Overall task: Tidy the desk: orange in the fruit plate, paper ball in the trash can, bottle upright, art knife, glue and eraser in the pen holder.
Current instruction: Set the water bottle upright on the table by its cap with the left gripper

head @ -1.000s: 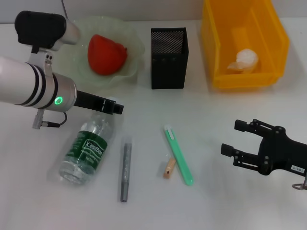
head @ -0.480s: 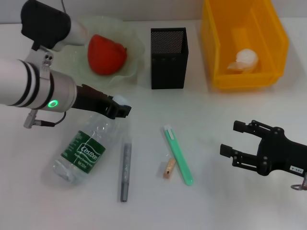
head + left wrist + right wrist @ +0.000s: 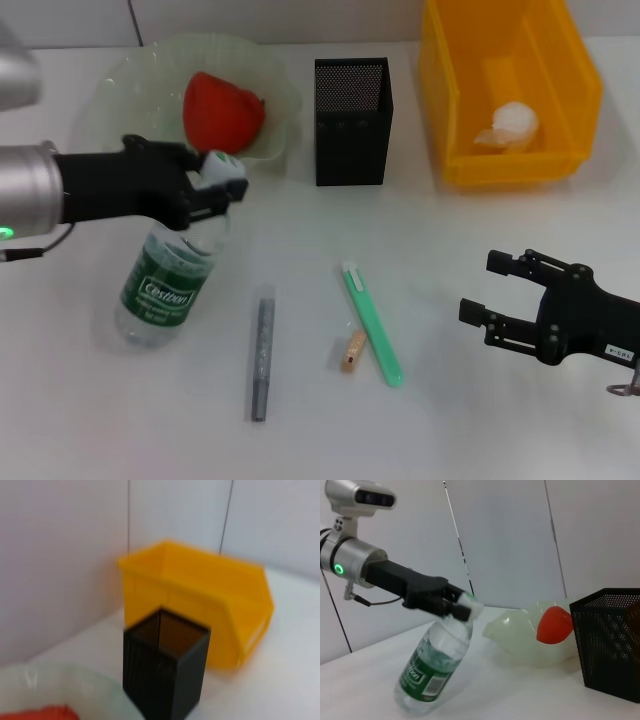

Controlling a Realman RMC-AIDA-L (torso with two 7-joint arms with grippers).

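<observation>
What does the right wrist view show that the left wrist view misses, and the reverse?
Only the right wrist view shows the left gripper clamped on the neck of the tilted bottle. Only the left wrist view shows the trash can. Both share the pen holder, the fruit plate and the orange in it.

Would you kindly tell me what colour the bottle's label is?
The bottle has a green label with white lettering, clearest in the head view.

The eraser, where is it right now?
In the head view the eraser lies on the desk near the middle, right beside the art knife, with the glue farther to its left.
</observation>
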